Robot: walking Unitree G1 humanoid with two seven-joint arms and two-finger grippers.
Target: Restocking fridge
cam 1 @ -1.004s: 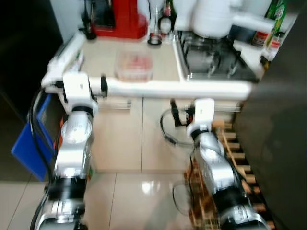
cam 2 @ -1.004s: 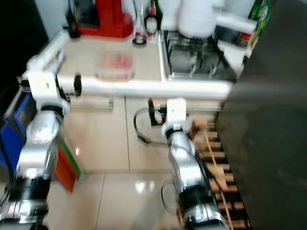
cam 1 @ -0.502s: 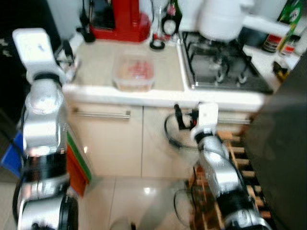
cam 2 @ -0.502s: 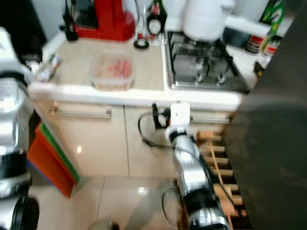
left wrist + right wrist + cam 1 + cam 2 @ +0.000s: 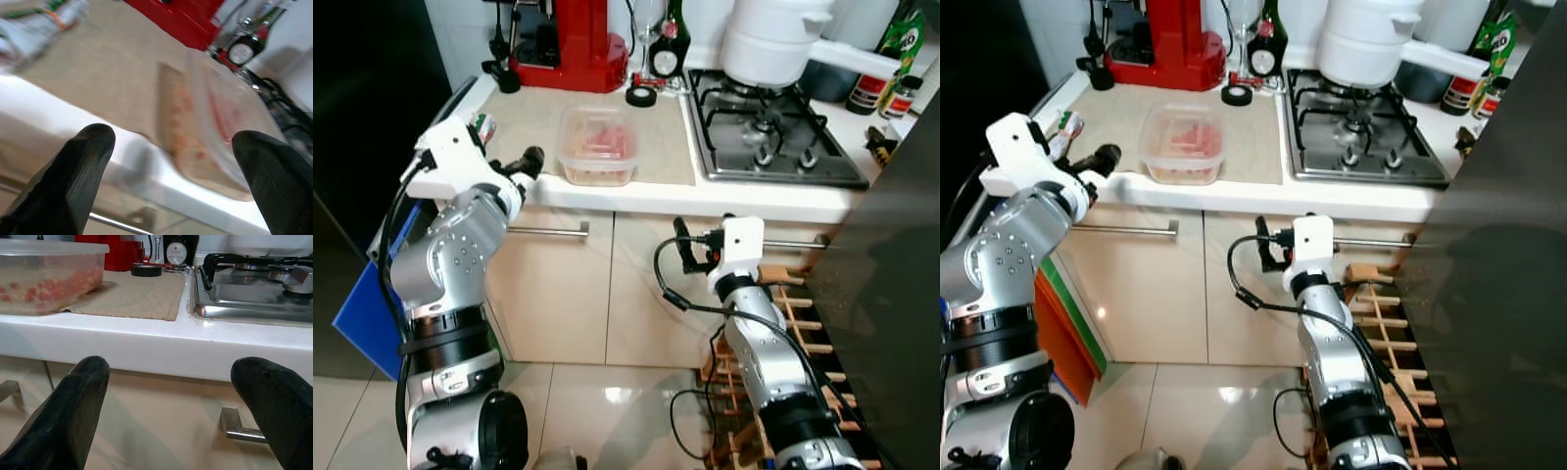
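Left eye view: left pincer [image 5: 527,163] is raised to the table [image 5: 636,193] edge, left of the lidded food box [image 5: 598,145], likely lining up a grasp.
Right eye view: right pincer [image 5: 1263,245] hangs low before the cupboard; the dark fridge door is cut off at right.
Left wrist view: fingers [image 5: 78,171] spread wide, empty; blurred box ahead.
Right wrist view: fingers [image 5: 68,411] wide apart, empty, below the table edge; box contents unclear.
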